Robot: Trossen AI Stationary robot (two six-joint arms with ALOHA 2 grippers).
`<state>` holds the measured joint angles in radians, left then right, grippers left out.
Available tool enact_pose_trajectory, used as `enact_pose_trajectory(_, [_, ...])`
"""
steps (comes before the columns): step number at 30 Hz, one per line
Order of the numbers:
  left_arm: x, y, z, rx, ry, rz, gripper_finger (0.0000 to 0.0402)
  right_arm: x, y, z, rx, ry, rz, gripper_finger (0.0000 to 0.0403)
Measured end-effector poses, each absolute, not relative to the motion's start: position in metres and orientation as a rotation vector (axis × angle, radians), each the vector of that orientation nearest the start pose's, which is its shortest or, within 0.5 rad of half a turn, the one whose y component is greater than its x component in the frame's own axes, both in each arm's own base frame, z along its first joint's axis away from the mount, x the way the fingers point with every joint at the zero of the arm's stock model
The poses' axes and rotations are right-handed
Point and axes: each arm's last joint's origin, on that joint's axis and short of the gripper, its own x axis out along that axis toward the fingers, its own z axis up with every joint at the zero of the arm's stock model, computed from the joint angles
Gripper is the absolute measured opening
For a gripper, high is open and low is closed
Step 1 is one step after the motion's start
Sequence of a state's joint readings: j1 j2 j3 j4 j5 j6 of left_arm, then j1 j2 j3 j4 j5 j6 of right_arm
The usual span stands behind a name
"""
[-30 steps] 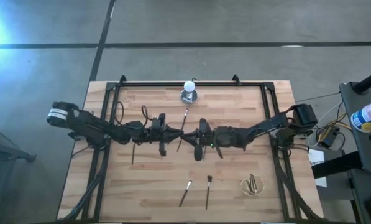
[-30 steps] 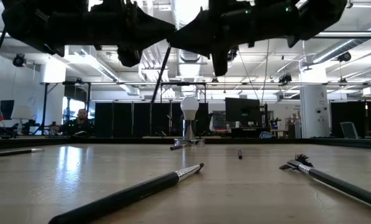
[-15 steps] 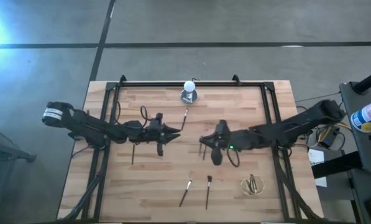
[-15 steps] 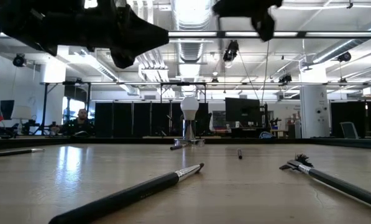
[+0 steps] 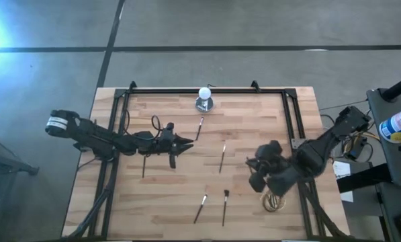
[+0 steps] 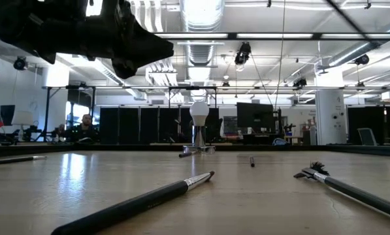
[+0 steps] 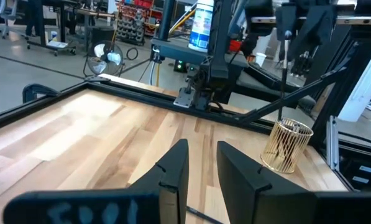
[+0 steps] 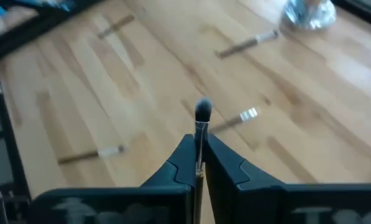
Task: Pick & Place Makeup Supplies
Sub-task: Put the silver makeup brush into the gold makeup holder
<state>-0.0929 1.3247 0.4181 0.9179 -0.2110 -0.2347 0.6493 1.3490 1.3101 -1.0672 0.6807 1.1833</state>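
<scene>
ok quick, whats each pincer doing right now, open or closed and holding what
Left pincer: open, holding nothing, raised over the table's left half.
Right pincer: closed on a makeup brush, raised over the table short of the wire holder at the right.

The desk (image 5: 254,124) is topped with pale, smooth planked wood in a dark metal frame. A gold wire holder (image 7: 287,145) and a glossy white ball (image 5: 204,93) are seen.

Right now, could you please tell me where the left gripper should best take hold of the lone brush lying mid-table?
Take the brush at mid-handle, coming from straight above with the fingers closing across its width. It lies flat and alone, with bare wood on both sides, so the thin handle is free all along. The left gripper is open.
</scene>
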Motion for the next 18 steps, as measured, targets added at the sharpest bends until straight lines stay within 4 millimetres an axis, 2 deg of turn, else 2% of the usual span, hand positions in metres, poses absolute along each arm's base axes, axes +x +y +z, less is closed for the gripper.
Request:
enact_pose_trajectory(9, [0.249, -0.017, 0.203, -0.264, -0.018, 0.117, 0.0076, 0.176, 0.183, 0.323, 0.507, 0.793, -0.49, 0.0013])
enact_pose_trajectory(18, [0.248, -0.017, 0.202, -0.27, -0.015, 0.117, 0.0076, 0.142, 0.215, 0.283, 0.455, 0.843, -0.555, 0.0013])
